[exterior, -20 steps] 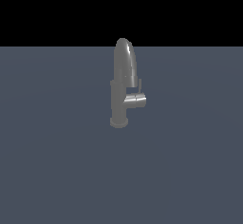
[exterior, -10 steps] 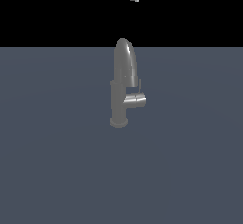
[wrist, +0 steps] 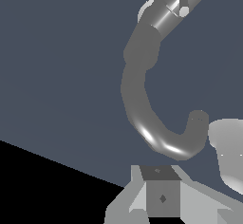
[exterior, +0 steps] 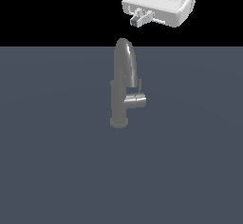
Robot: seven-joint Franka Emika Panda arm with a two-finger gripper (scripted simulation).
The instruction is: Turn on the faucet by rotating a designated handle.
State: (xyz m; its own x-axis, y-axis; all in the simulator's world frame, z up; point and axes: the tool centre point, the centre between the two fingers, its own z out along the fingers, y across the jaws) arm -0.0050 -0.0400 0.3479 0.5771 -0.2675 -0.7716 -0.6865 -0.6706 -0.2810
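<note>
At the upper right of the exterior view, the end effector, empty and its opening impossible to judge, hovers well above the faucet standing mid-frame on a plain slate-grey desk against black, so the approach seems underway, next descending to the handle.

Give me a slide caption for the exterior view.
Gripper hovers above the faucet, clear of its handle.

Open space all around faucet; the spout arches out beside the handle, leaving it open to approach from above.
</note>
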